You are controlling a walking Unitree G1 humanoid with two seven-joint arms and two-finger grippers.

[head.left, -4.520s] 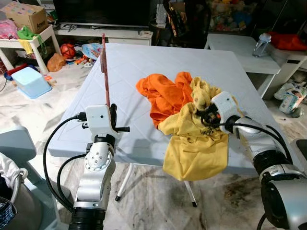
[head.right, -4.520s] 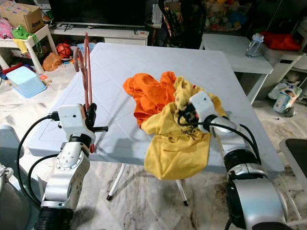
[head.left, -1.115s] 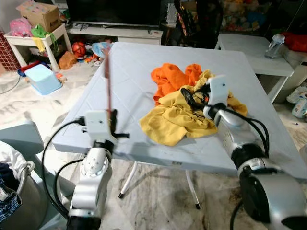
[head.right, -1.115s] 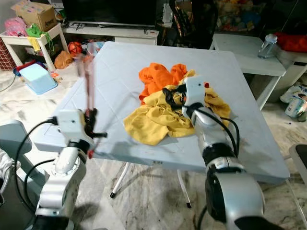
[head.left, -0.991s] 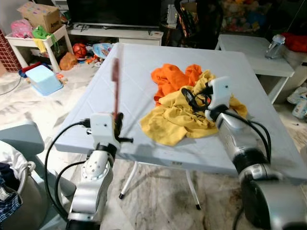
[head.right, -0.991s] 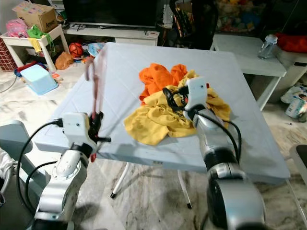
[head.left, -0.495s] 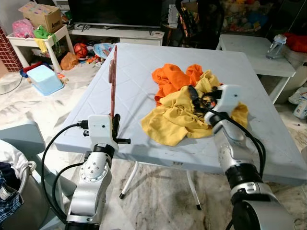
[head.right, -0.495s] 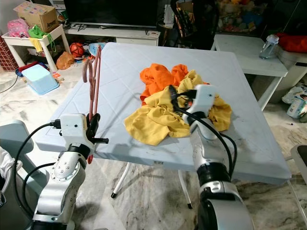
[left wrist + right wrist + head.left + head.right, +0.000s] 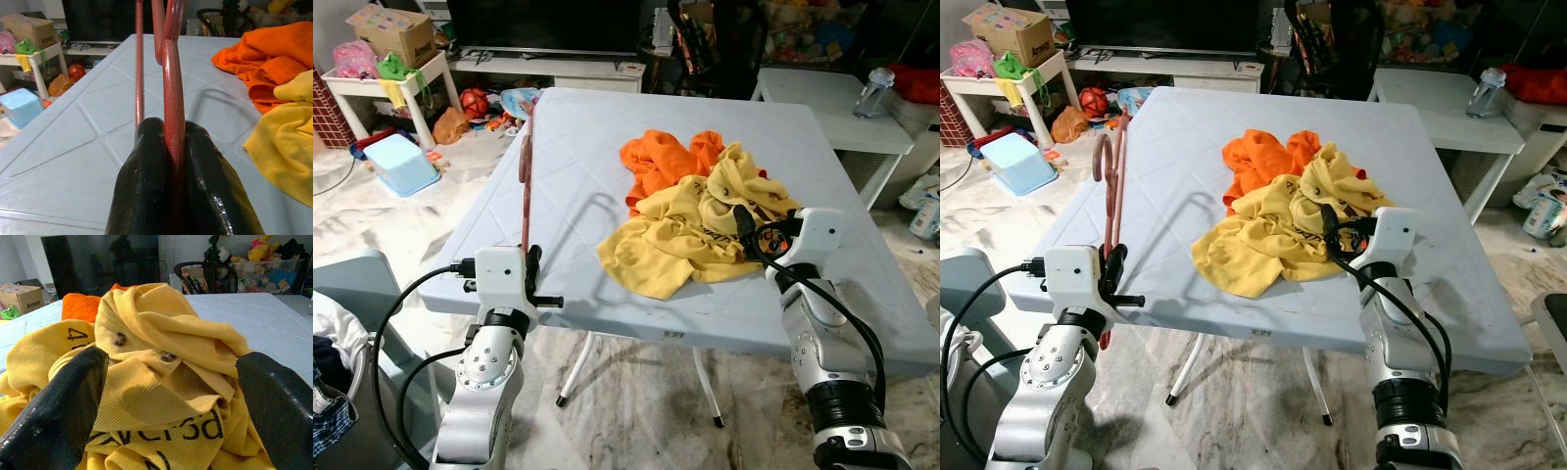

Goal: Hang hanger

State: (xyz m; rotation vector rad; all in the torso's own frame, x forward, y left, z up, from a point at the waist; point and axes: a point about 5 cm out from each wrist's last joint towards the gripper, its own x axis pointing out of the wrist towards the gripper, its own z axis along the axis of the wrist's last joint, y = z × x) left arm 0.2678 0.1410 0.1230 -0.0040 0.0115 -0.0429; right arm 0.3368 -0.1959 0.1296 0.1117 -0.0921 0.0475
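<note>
Standing upright, red hanger (image 9: 172, 93) pinched between closed left fingers (image 9: 144, 196); right fingers (image 9: 54, 416) spread wide

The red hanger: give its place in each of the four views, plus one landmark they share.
Left eye view: red hanger stands upright, clamped in the left tool, at the table's left edge.
Right eye view: same spot, hook curling at top.
Left wrist view: centre, pinched between the black fingers.
Right wrist view: not in it.
Shared landmark: the yellow shirt.
</note>
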